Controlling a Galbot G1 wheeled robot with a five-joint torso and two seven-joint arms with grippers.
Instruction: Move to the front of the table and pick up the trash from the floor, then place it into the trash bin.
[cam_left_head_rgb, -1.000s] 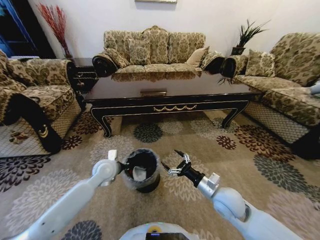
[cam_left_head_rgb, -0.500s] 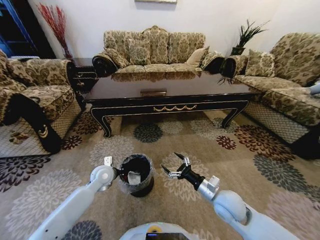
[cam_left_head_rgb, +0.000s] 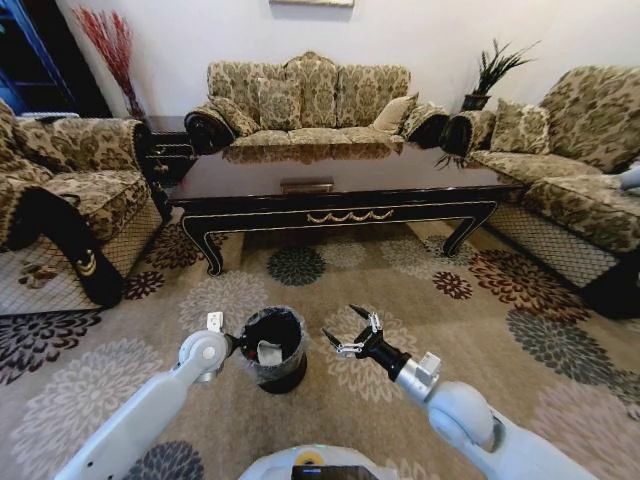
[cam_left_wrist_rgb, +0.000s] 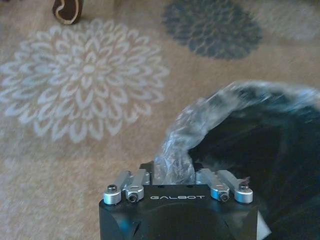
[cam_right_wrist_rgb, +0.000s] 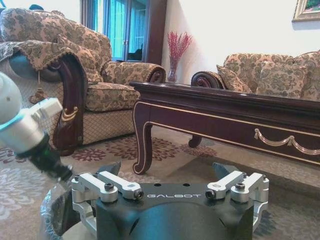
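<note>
Table (cam_left_head_rgb: 335, 190) standing beyond, left gripper (cam_left_wrist_rgb: 174, 172) opening around bin (cam_left_head_rgb: 272, 345) liner rim, right gripper (cam_left_head_rgb: 350, 335) hovering beside, fingers spread empty.

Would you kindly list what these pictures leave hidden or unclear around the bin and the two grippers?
- Trash bin bottom: head view, its wall hides all but one white scrap.
- Left gripper fingertips: left wrist view, buried in the bag's rim.
- Right gripper fingers: right wrist view, its own body partly covers them.
- Floor under the table: head view, shadowed.
</note>
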